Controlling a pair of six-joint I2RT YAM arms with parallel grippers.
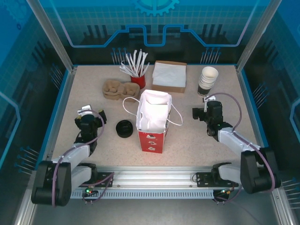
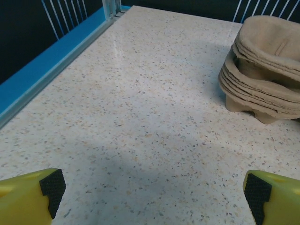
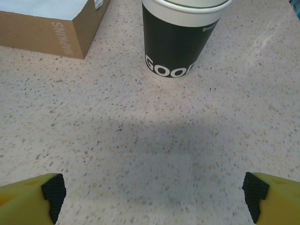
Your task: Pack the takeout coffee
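Two wide, empty claws over the table (image 1: 197, 140): left claw (image 2: 152, 190) near-left, right claw (image 3: 154, 190) facing the cup stack (image 3: 180, 42) far right, which a careless reach could topple; coffee perhaps inside the centre bag (image 1: 151, 138), I cannot tell.

The bench (image 2: 140, 117) under me is speckled, stone-like and slightly glossy. The stacked cup carriers (image 2: 267, 70) are rough moulded pulp. The napkin box (image 3: 47, 33) is plain brown cardboard, the paper cups (image 3: 180, 42) smooth with a faint sheen. My right hand (image 3: 154, 199) is yellow plastic with black matt pads (image 3: 54, 190).
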